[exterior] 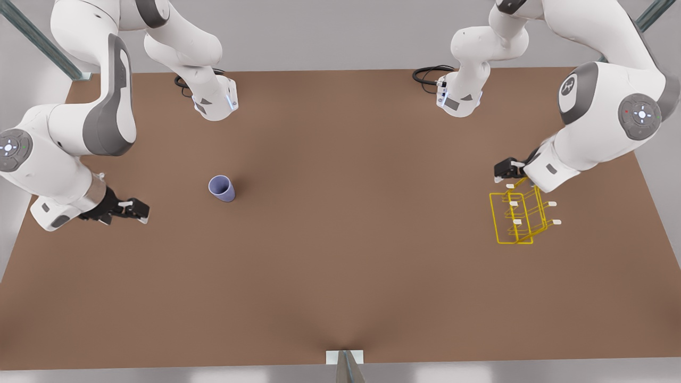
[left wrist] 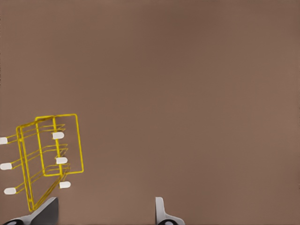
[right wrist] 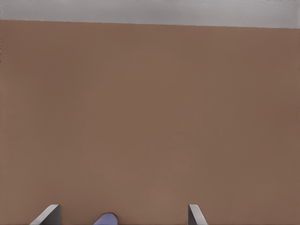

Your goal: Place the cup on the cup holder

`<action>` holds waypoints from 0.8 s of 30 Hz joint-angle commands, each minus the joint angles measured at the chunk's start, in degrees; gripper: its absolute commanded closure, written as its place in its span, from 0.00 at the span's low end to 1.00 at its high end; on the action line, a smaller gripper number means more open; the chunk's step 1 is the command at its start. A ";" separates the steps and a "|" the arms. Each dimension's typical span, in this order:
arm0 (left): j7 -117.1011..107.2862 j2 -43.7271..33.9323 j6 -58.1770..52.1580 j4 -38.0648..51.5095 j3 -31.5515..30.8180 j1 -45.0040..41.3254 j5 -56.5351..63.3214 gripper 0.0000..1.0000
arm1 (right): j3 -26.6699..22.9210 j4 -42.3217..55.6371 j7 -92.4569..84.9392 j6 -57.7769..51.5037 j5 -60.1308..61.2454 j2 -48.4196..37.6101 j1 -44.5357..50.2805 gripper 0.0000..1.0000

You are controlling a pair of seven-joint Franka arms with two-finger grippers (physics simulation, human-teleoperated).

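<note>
Brown and matte, the tabletop [exterior: 340, 276] spreads wide under both Franka arms. At centre-left of the front view stands the lavender-blue cup [exterior: 221, 188], upright, rim open toward the camera, free of any contact. Far across, at the front view's right, sits the yellow wire cup holder [exterior: 518, 217], its rectangular frames standing up and its white-tipped pegs [exterior: 552, 204] sticking out to either side. The two are well apart.

The right gripper [exterior: 139, 209] hangs at the front view's left edge, low over the table, near the cup but not touching it, with bare table between them. From the right wrist view its fingers [right wrist: 49, 214] stand spread with a wide gap, nothing between them, and a sliver of the cup [right wrist: 106, 219] peeks in at the bottom edge of that frame.

The left gripper [exterior: 504, 174] sits at the front view's right, just beside the upper end of the rack. In the left wrist view its fingertips [left wrist: 161, 213] are parted and hold nothing, and the cup holder [left wrist: 47, 159] lies at the lower left of that frame, close to one fingertip.
</note>
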 commanded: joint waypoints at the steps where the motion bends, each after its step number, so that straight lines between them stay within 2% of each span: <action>1: -3.61 -0.36 6.09 -0.58 -0.28 -0.17 0.43 0.00 | 0.01 0.03 -0.25 4.01 -0.03 -0.06 -0.01 0.00; 3: -3.70 -0.19 6.09 -0.31 -0.29 -0.44 0.61 0.00 | 0.01 0.03 -0.25 4.01 -0.11 -0.06 -0.01 0.00; 5: -2.47 -0.19 1.61 -0.40 -0.20 -0.53 0.70 0.00 | 0.01 0.03 -0.25 4.10 -0.11 -0.06 0.07 0.00; 14: -3.17 0.34 1.61 -0.31 0.15 0.26 0.43 0.00 | 0.10 0.03 -0.07 5.95 0.32 2.05 0.51 0.00; 19: -2.47 0.08 1.78 -0.05 0.42 0.17 0.78 0.00 | 7.22 -6.83 7.40 1.38 0.68 -2.53 0.78 0.00; 24: -2.38 0.17 2.40 -0.14 0.07 -0.44 2.81 0.00 | 7.57 -5.07 7.49 -1.61 -0.12 -0.07 0.78 0.00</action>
